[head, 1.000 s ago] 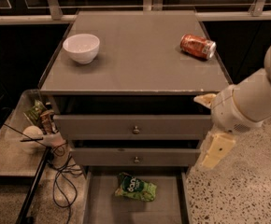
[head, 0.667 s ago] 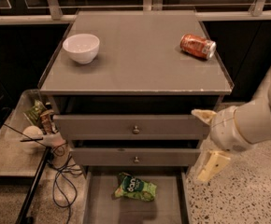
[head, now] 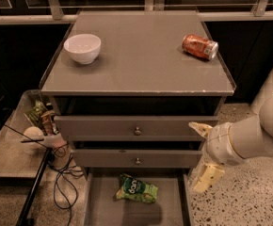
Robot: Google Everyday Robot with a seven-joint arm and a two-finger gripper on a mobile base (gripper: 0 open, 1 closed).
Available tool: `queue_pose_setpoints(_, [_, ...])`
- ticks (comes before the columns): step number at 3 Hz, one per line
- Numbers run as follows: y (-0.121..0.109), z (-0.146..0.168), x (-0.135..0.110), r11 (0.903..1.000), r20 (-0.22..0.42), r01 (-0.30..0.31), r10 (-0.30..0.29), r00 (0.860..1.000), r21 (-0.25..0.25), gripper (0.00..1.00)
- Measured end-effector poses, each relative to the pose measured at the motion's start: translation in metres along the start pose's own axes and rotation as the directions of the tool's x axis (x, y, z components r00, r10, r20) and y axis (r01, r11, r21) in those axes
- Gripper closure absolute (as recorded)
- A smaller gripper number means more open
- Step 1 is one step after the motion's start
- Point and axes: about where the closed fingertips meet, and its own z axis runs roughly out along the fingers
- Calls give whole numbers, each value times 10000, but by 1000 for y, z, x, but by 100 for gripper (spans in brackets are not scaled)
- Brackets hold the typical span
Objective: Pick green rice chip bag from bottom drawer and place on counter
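Two fingers of the gripper stand wide apart, holding nothing, likely readied for a grasp. Green rice chip bag lies flat below-left of it in the pulled-out bottom drawer, exposed from above; counter — the destination — is up-left.

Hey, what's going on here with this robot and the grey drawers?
The robot's arm hangs beside the drawer fronts, its pincer open next to the pulled-out grey bottom drawer. The crinkled light-green rice chip bag lies untouched in that drawer. On the grey counter are a white bowl and an orange soda can.
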Motion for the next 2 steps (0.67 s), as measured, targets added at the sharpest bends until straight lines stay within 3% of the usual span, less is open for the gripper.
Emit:
queue_pose_setpoints(1, [1,32,5,9984,14,-325,326,9995,-458,0])
queue_pose_setpoints(2, [3,78,16,9900,24,-772,780,9970,-1182,0])
